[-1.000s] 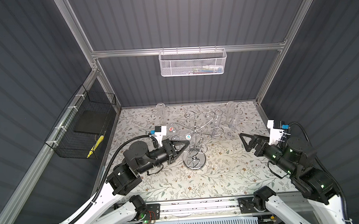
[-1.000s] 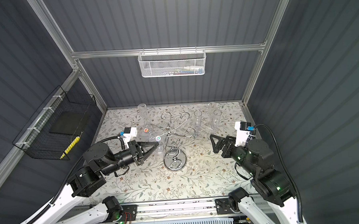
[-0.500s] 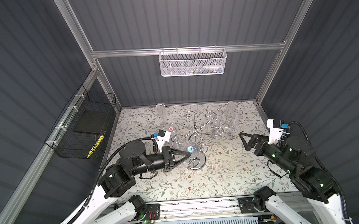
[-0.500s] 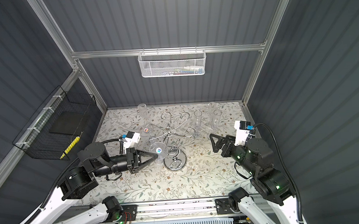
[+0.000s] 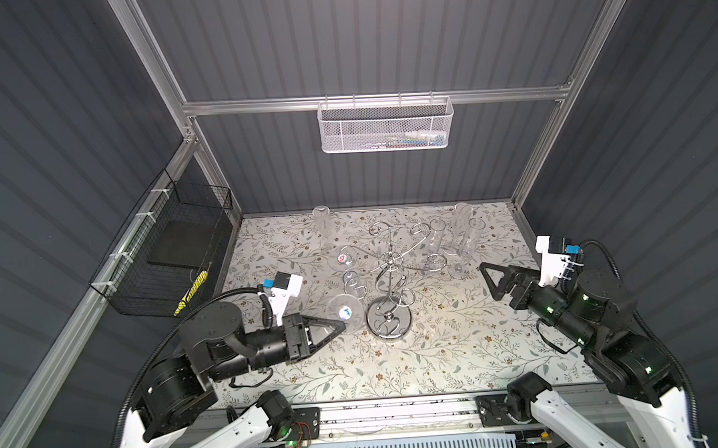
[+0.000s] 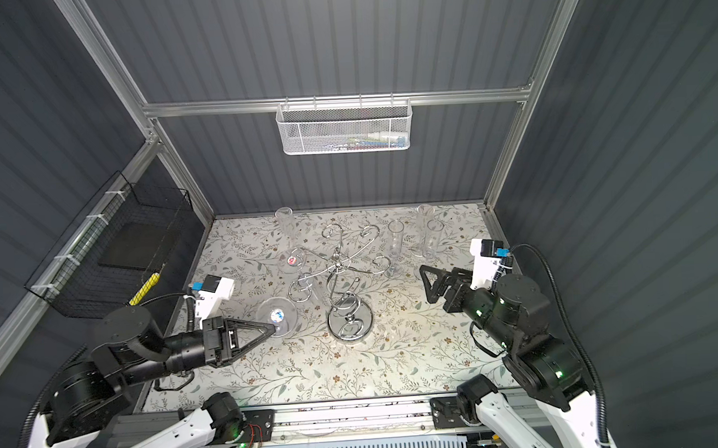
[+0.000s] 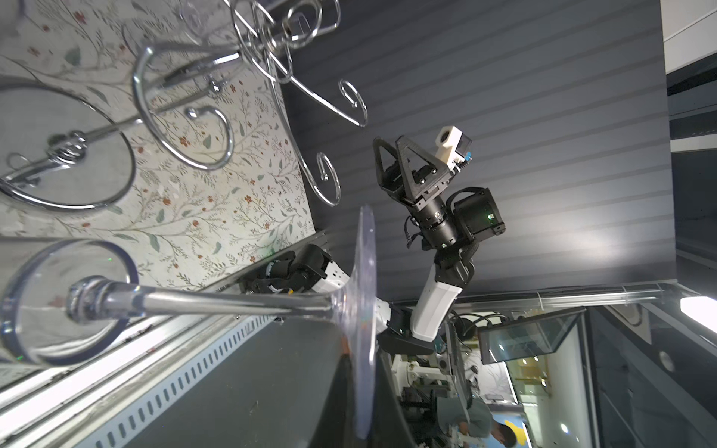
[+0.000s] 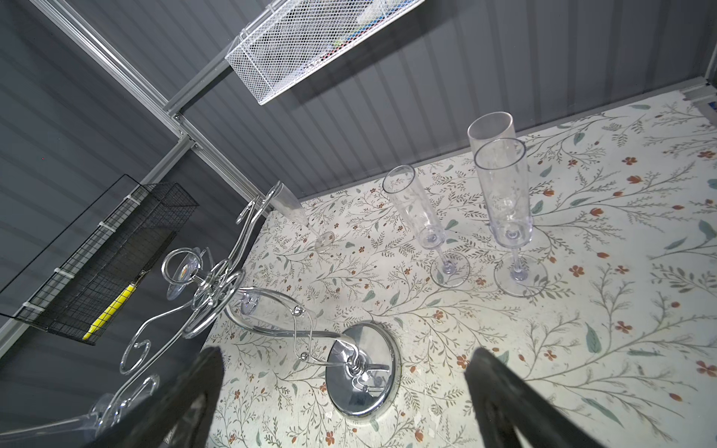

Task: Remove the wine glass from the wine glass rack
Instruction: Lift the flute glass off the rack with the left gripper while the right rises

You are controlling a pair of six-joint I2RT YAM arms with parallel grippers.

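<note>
The left gripper (image 5: 340, 326) is clamped on the rim of the foot of a clear, upside-down wine glass (image 5: 344, 311), just front-left of the shiny chrome wire wine glass rack (image 5: 389, 298) at mid-surface. The glass looks free of the arms, so only setting it down is left. The right gripper (image 5: 490, 281) gapes wide and empty near the right edge

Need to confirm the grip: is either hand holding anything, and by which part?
The left hand is shut on the wine glass, pinching the rim of its foot. The right hand is open and empty.
</note>
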